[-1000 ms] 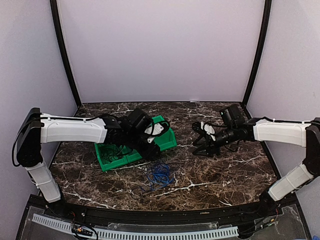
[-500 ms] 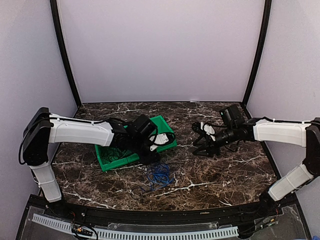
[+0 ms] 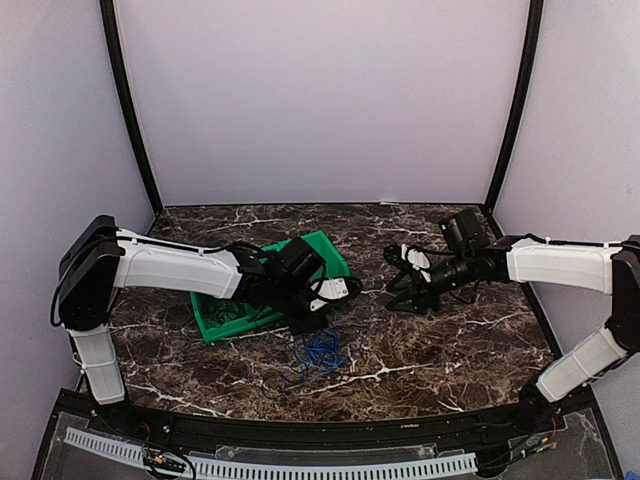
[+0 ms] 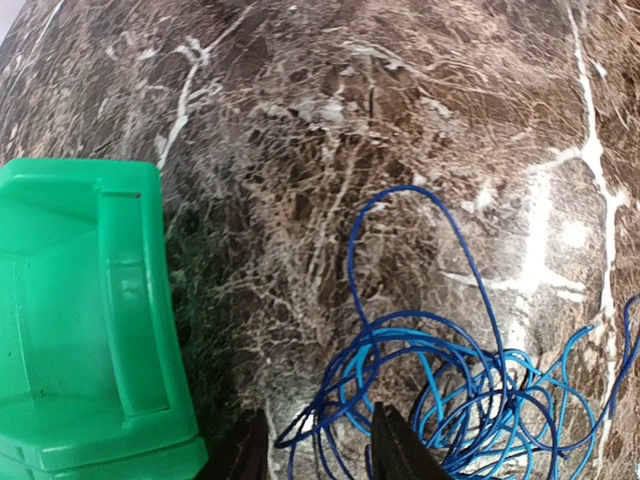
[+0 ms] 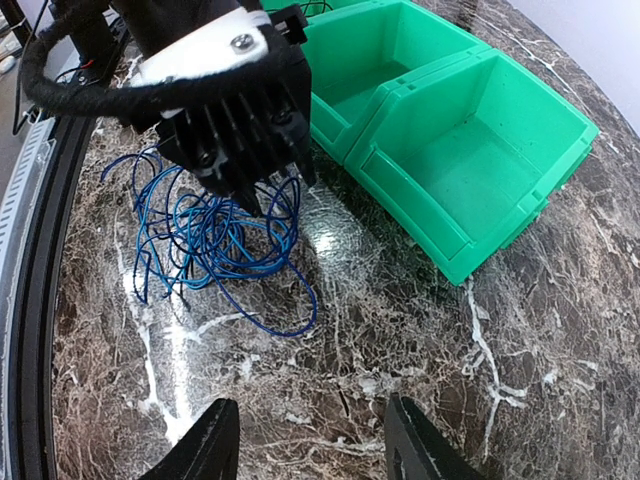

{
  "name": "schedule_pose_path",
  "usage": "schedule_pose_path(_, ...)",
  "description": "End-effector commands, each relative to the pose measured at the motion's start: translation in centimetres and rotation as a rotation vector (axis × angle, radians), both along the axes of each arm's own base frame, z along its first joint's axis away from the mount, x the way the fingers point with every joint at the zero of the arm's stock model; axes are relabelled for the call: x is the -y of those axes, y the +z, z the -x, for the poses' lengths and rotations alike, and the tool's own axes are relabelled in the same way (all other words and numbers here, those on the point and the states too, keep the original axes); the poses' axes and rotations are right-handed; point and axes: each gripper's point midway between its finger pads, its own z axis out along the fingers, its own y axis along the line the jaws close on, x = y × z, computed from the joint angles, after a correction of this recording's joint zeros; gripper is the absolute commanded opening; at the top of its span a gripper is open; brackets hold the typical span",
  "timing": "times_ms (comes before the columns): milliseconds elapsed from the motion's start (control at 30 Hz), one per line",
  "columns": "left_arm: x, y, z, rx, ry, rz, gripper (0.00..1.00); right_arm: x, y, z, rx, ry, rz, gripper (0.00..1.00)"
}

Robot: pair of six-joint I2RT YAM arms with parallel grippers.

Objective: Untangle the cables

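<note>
A bright blue cable bundle [image 3: 320,350] lies loose on the marble table just in front of the green bin [image 3: 210,328]. My left gripper [image 3: 308,326] hangs over its near-bin edge, open. In the left wrist view the left gripper [image 4: 318,455] has its two fingers on either side of some blue cable loops [image 4: 450,390]. Black cables [image 3: 228,308] lie in the bin's left compartment. My right gripper [image 3: 400,298] is open and empty to the right, above bare marble. The right wrist view shows the right gripper [image 5: 310,450], the blue cable [image 5: 210,235] and the left gripper's body [image 5: 235,110] above it.
The green bin has three compartments; the right one [image 5: 470,170] looks empty and its corner [image 4: 90,330] sits close to my left fingers. Purple walls enclose the table on three sides. A black rail [image 3: 300,435] runs along the near edge.
My left gripper has moved from above the bin to the right and toward the near edge, down onto the blue cable bundle. The right arm has not moved.
</note>
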Motion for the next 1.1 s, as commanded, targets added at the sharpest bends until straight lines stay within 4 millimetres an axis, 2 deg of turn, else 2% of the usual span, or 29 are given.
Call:
schedule_pose_path(0, 2.2, 0.8, 1.9, -0.019, -0.148, 0.06, 0.34, -0.4, 1.2, -0.4, 0.043, 0.008, -0.015, 0.52)
schedule_pose_path(133, 3.0, 1.1, 2.0, -0.022, -0.169, 0.085, 0.22, -0.4, 1.1, -0.4, 0.042, 0.006, -0.012, 0.52)
schedule_pose_path(267, 3.2, 1.8, 1.0, 0.012, -0.127, 0.097, 0.04, -0.4, 1.1, -0.4, 0.042, 0.006, -0.011, 0.52)
schedule_pose_path(333, 3.1, 1.9, 0.5, 0.034, -0.103, 0.092, 0.0, -0.4, 1.1, -0.4, 0.043, 0.007, -0.011, 0.52)
schedule_pose_path(467, 2.6, 2.7, -0.6, 0.08, -0.042, 0.086, 0.0, -0.4, 1.1, -0.4, 0.04, 0.009, -0.012, 0.51)
schedule_pose_path(600, 2.8, 6.2, -1.6, 0.116, 0.046, 0.176, 0.0, -0.5, 1.5, -0.4, 0.042, 0.006, -0.021, 0.51)
schedule_pose_path(633, 3.0, 8.0, -1.7, 0.121, 0.071, 0.234, 0.0, -0.5, 1.7, -0.4, 0.045, 0.006, -0.026, 0.51)
schedule_pose_path(667, 3.2, 9.0, -1.7, 0.124, 0.083, 0.265, 0.0, -0.6, 1.8, -0.4, 0.045, 0.005, -0.032, 0.51)
schedule_pose_path(733, 3.3, 12.9, -1.7, 0.132, 0.128, 0.385, 0.0, -0.6, 2.2, -0.5, 0.049, -0.004, -0.043, 0.51)
schedule_pose_path(867, 3.3, 18.0, -1.5, 0.078, 0.238, 0.607, 0.0, -1.2, 4.3, -0.5, 0.017, -0.018, -0.108, 0.49)
schedule_pose_path(933, 3.4, 20.1, -1.2, 0.041, 0.267, 0.711, 0.0, -1.9, 6.1, 0.2, -0.032, 0.002, -0.168, 0.47)
schedule_pose_path(1000, 3.1, 21.2, -1.0, -0.001, 0.305, 0.767, 0.0, -2.8, 7.9, 0.8, -0.069, 0.022, -0.21, 0.46)
schedule_pose_path(1067, 2.8, 21.5, -0.7, -0.031, 0.332, 0.801, 0.0, -4.1, 8.8, 1.2, -0.068, 0.025, -0.214, 0.45)
